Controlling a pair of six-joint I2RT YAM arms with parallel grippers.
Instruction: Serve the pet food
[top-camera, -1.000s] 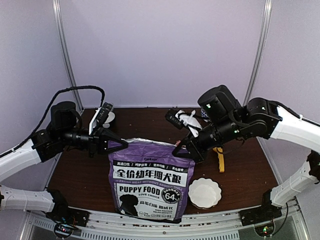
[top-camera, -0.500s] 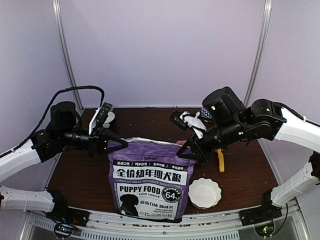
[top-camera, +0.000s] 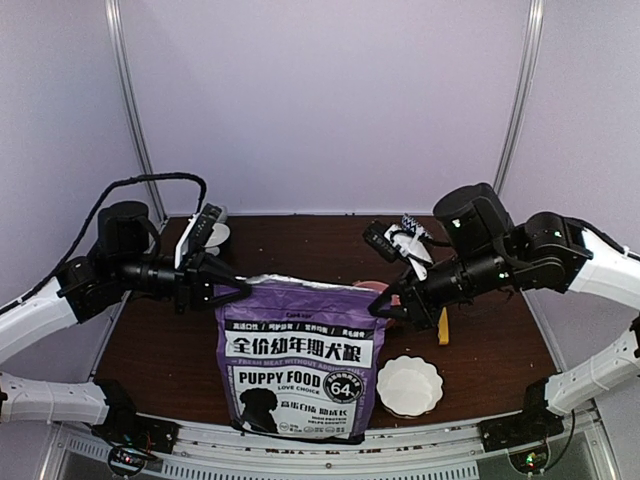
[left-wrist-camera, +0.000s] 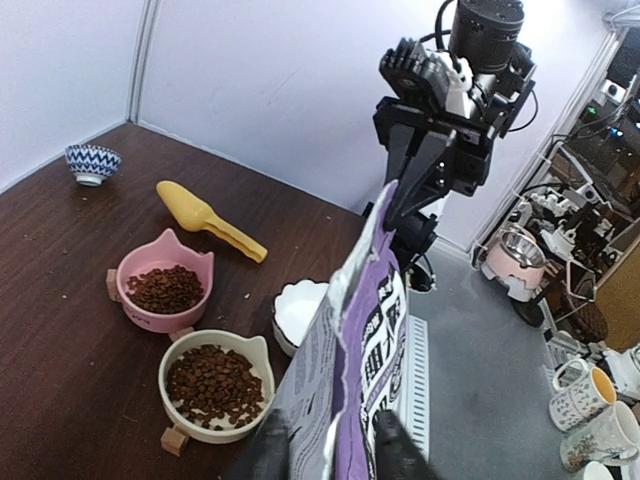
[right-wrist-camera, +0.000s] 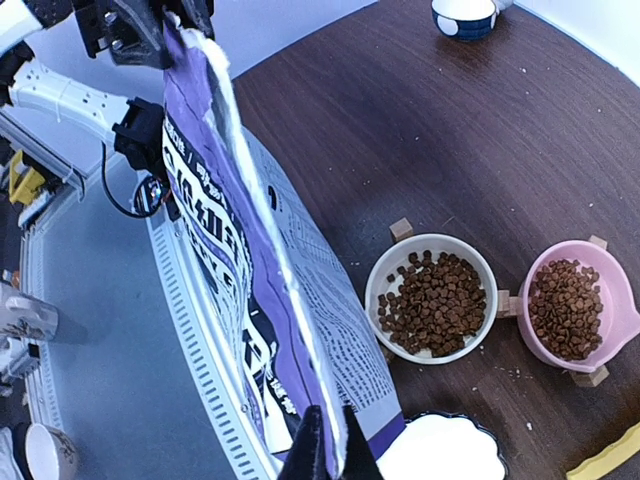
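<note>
Grip on bag at one top corner

Left hand is open around one top corner. Right hand pinches the other, fingers narrow, apparently closed on the rim. Bag stands upright on the bench. Behind it, pet food fills a cream bowl and a pink bowl beside it.

On dark brown wooden table: pink cat-eared bowl, cream cat-eared bowl, both with reddish-brown kibble; white scalloped dish; yellow plastic scoop; small blue-patterned bowl.
</note>
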